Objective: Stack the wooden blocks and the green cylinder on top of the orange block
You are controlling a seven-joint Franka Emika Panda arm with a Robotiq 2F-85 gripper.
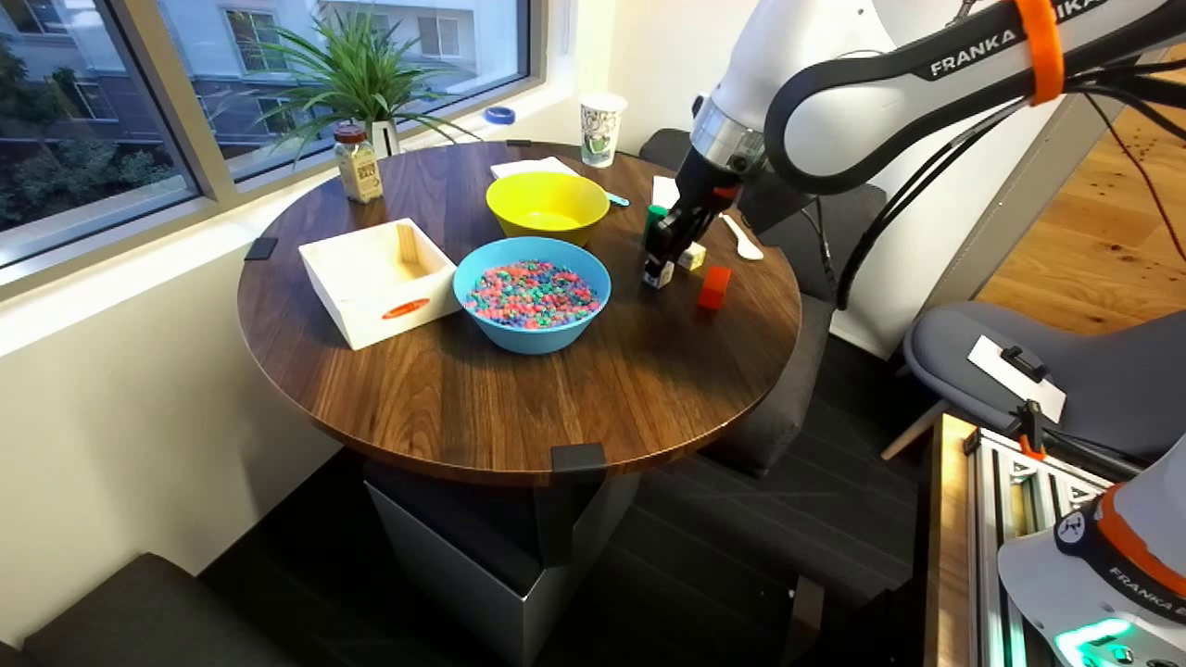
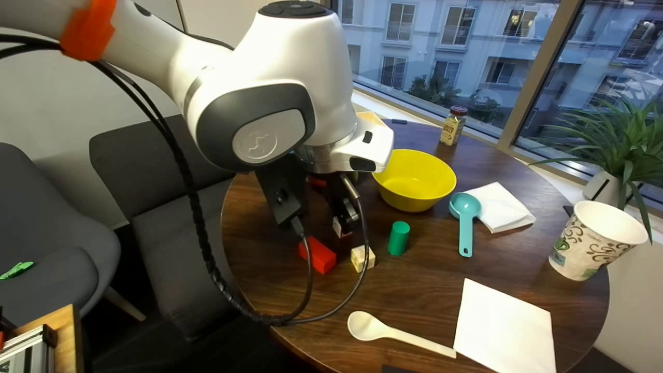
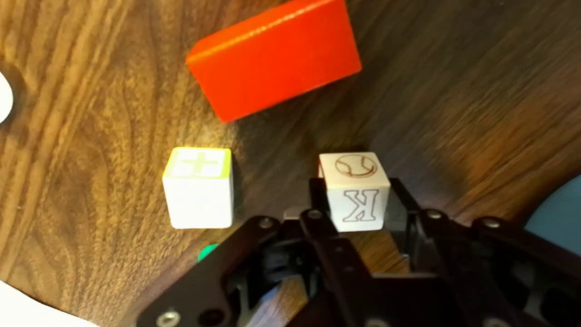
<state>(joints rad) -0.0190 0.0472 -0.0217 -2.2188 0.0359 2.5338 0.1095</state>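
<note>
The fingers [image 3: 319,202], parted just enough, pinch a wooden block [image 3: 356,197], with the orange block [image 3: 278,63] near them

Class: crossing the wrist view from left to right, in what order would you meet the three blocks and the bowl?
Plus-marked wooden block, orange block, K-lettered wooden block, blue bowl (only partly in view).

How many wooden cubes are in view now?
2. One wooden cube, marked K, sits between the jaws; a yellow-edged cube stands on the table between the orange block and green cylinder. Others may be hidden.
</note>
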